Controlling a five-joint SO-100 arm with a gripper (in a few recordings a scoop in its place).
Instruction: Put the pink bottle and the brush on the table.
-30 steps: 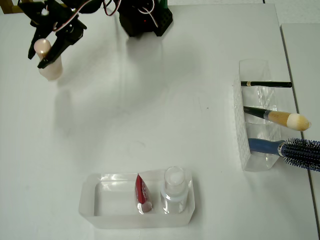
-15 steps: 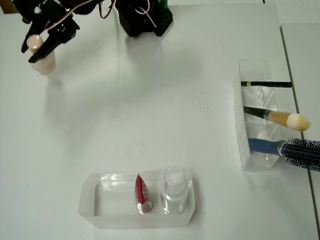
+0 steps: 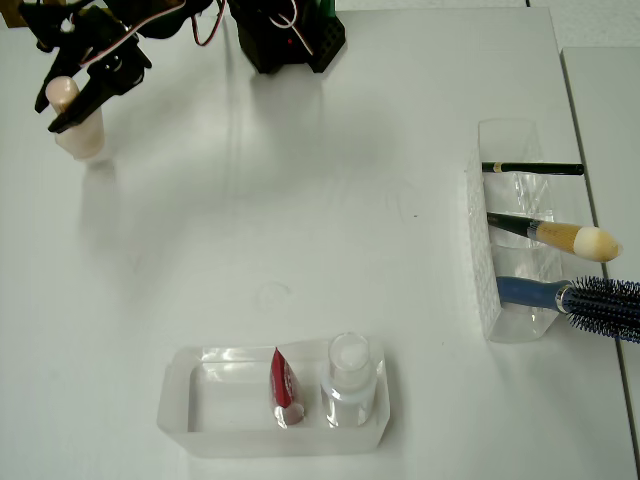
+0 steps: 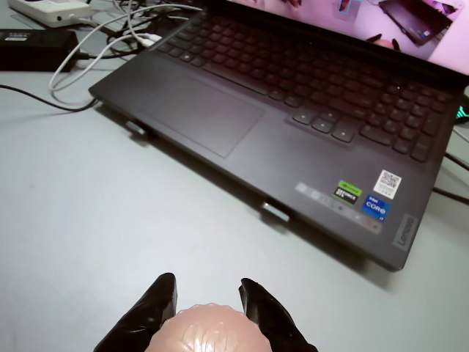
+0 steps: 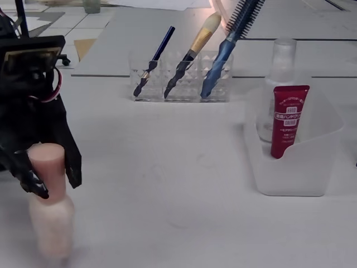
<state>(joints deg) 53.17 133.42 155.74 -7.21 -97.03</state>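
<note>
The pink bottle (image 3: 80, 137) stands upright at the far left of the table (image 3: 300, 200) in the overhead view, its base at or just above the surface. My gripper (image 3: 58, 105) is shut on its peach-pink cap. The wrist view has the black fingers either side of the cap (image 4: 205, 331), with the gripper (image 4: 207, 290) around it. In the fixed view the bottle (image 5: 51, 223) is low at the left under the gripper (image 5: 56, 187). The brush (image 3: 560, 236) leans in the clear holder (image 3: 485, 290) at the right, also shown as the brush (image 5: 198, 42) far back.
The holder also carries a blue hairbrush (image 3: 590, 298) and a thin black stick (image 3: 530, 168). A clear tray (image 3: 200, 425) near the front edge holds a red tube (image 3: 283, 385) and a clear bottle (image 3: 348, 385). The arm's base (image 3: 290, 35) sits top centre. A laptop (image 4: 293, 125) lies beyond the bottle.
My gripper has carried the pink bottle further left and slightly toward the table's far edge over the last second, staying shut on the cap.
</note>
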